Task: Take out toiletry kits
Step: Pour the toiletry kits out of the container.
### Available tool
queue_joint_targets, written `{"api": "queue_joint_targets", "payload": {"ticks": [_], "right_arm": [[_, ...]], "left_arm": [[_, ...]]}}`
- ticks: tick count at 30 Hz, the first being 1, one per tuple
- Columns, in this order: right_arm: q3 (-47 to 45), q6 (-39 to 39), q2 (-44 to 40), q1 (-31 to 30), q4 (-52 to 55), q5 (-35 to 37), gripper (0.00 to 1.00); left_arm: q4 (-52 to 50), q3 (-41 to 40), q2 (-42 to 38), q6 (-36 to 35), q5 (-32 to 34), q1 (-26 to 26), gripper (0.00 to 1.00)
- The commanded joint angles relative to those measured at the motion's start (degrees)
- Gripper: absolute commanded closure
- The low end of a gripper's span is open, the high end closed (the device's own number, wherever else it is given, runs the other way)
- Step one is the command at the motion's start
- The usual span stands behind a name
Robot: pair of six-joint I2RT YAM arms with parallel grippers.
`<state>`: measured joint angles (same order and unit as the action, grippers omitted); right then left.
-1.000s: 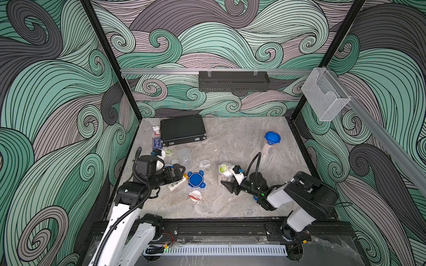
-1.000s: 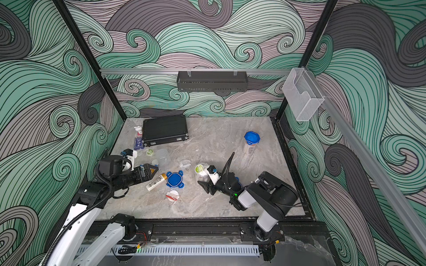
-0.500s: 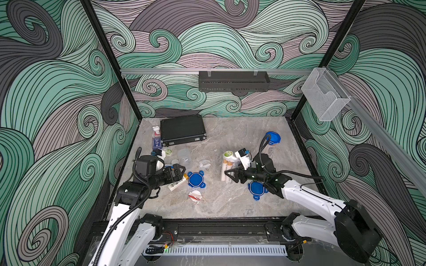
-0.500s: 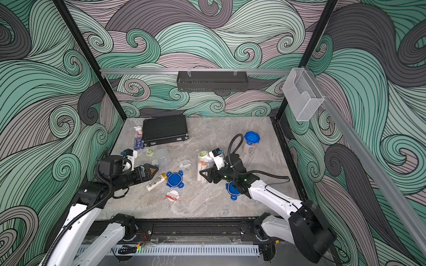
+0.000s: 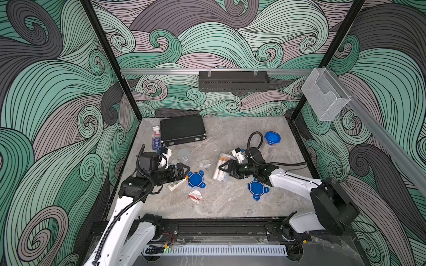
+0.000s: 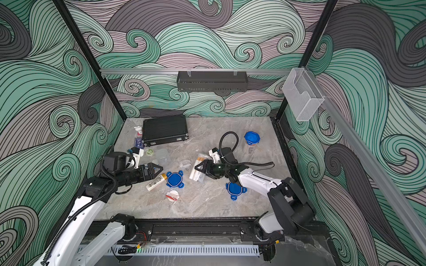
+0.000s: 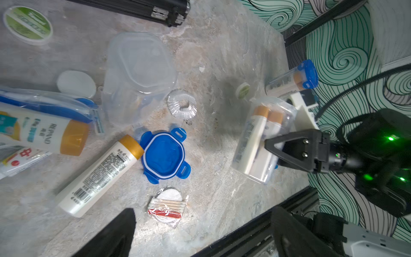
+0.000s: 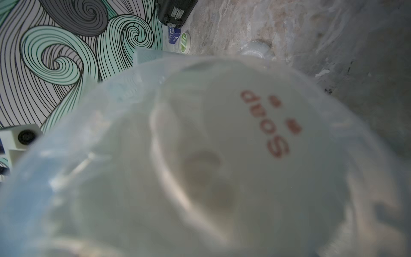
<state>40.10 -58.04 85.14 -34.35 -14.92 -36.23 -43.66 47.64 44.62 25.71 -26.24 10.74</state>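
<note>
1. The left gripper (image 5: pixel 183 171) sits high over the left of the table (image 5: pixel 230 207). Its jaws are spread wide with nothing between them, and the tips are aimed at a blue lid (image 5: pixel 195 179).
2. A loose white bottle (image 5: pixel 176 184) lies flat just in front of that gripper. Its long axis runs diagonally, and its orange cap (image 6: pixel 163 176) points toward the far right and touches the blue lid's edge.
3. An empty tub (image 5: pixel 184 156) sits behind the blue lid, and a cotton-swab packet (image 5: pixel 195 196) lies just in front of it.
4. The right gripper (image 5: pixel 227 171) pinches a clear tub (image 5: pixel 220 169) near mid-table, clamping its right side about midway along.
5. Two white bottles (image 7: pixel 255 138) lie inside the clear tub. Their long axis runs near to far, and their orange caps (image 5: pixel 223 159) point toward the back wall. I cannot tell whether the tub rests on the table or is slightly lifted.
6. A second blue lid (image 5: pixel 257 188) lies flat beside the right wrist.
7. A sealed tub (image 5: pixel 272 139) with a blue top stands upright at the far right, apart from the rest.
</note>
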Motion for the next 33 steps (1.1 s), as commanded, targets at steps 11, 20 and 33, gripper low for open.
{"api": "queue_joint_targets", "payload": {"ticks": [11,20,33], "right_arm": [[5.1,-28.9,9.2,1.4,-26.4,-3.1,0.51],[4.0,-33.4,12.7,1.9,-32.5,-5.1,0.51],[3.2,-35.9,13.7,2.2,-35.4,-6.6,0.51]], "left_arm": [[15.8,3.0,10.0,-0.6,11.0,19.6,0.01],[33.3,-5.0,17.0,-7.6,22.1,25.2,0.01],[47.8,-5.6,26.6,-10.2,22.3,27.4,0.01]]}}
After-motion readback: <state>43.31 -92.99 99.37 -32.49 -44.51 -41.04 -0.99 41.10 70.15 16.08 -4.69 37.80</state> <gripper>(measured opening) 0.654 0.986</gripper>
